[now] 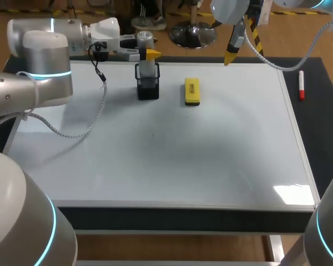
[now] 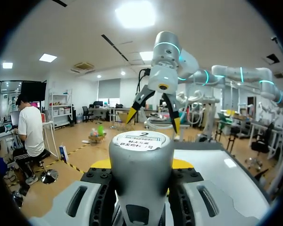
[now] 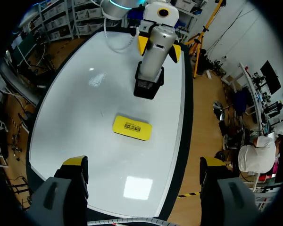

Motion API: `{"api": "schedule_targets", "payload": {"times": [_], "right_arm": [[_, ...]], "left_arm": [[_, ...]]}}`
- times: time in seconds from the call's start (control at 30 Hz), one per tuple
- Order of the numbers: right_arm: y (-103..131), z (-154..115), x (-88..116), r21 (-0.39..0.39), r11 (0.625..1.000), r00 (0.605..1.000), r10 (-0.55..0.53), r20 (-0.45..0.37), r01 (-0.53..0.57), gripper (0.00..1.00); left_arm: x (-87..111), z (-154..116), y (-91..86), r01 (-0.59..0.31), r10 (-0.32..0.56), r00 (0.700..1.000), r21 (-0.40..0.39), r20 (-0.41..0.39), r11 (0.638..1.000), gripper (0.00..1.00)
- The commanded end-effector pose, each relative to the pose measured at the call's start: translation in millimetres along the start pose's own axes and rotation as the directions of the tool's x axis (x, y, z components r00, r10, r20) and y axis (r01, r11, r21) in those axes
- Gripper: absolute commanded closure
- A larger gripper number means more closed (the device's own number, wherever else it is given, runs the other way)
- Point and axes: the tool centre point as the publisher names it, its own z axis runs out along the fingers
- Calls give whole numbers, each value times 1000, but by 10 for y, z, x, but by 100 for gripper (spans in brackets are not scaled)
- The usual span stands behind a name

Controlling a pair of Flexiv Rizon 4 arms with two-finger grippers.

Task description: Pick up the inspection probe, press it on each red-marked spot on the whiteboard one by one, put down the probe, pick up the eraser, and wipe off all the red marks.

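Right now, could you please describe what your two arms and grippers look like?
My left arm and right arm are rounded and silver-grey, with glowing cyan rings at the joints. White cables trail from both. The left gripper and right gripper have pale bodies and bright yellow fingertips.

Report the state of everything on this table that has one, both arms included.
inspection probe: upright in its holder, gripped at the top.
black holder: upright on the whiteboard, probe inside.
left gripper: shut on the inspection probe.
right gripper: jaws open, empty, held above the board.
eraser: lying flat on the whiteboard, untouched.
whiteboard: no red marks visible.
red marker: lying beside the whiteboard.
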Motion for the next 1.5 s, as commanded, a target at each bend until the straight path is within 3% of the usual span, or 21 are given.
{"api": "schedule_targets", "payload": {"times": [0.03,1.3,1.33,1.37,1.43,1.5], "right_arm": [[0,-8,-9,5,1000,1000,-1,-4,1,0],[0,-8,-9,5,1000,1000,-1,-4,1,0],[0,-8,-9,5,1000,1000,-1,-4,1,0],[0,-8,-9,5,1000,1000,-1,-4,1,0],[0,-8,-9,5,1000,1000,-1,-4,1,0],[0,-8,-9,5,1000,1000,-1,-4,1,0]], "left_arm": [[-37,22,83,-1,1,1000,10,-5,1000,100],[-149,30,374,40,-40,999,1,1,999,100],[-153,28,376,41,-41,999,-1,1,999,91],[-158,26,376,43,-43,999,-4,2,999,55],[-162,14,354,40,-40,999,-4,2,999,0],[-162,0,331,38,-38,999,-4,6,999,0]]}}
